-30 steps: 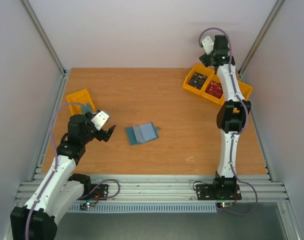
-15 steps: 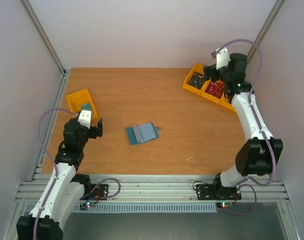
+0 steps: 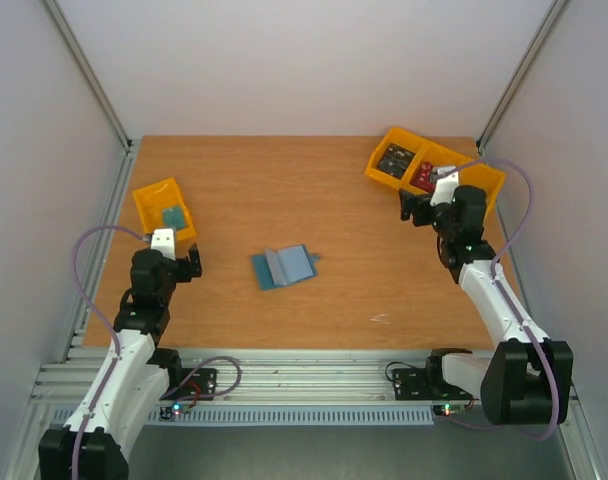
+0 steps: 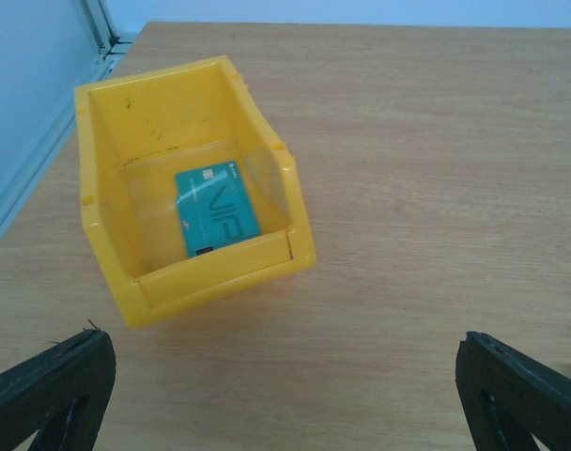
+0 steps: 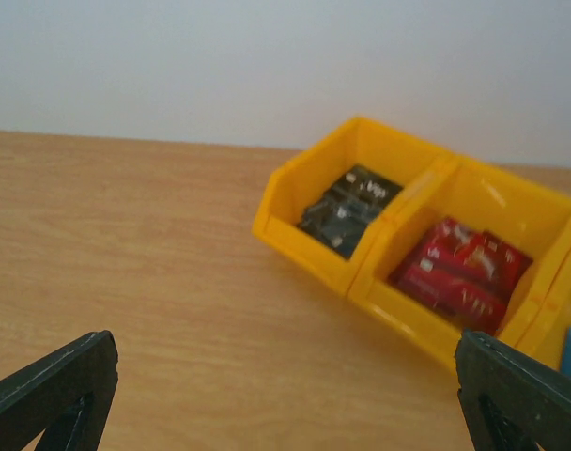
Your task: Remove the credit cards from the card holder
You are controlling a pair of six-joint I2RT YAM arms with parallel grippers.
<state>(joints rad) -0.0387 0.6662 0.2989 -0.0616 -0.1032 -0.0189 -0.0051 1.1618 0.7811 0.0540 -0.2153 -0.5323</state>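
Both arms have drawn back since the earlier frames. The right gripper (image 3: 416, 208), which was reaching high over the far-right bins, is now hanging just on their near side. The left gripper (image 3: 189, 262) has swung away from the card holder (image 3: 282, 266) toward the left yellow bin (image 3: 142, 197). Both grippers are standing released, jaws wide, grasping nothing. The card holder is lying open on the bench (image 3: 334, 190), roughly midway between the arms and well apart from each. Whether any card is sitting in its slots I cannot tell. One teal credit card (image 4: 217, 209) is lying flat on the floor of the left yellow bin. The right wrist camera is looking at the row of yellow bins (image 5: 309, 246), which are holding black items (image 5: 347, 209) and red items (image 5: 459, 268).
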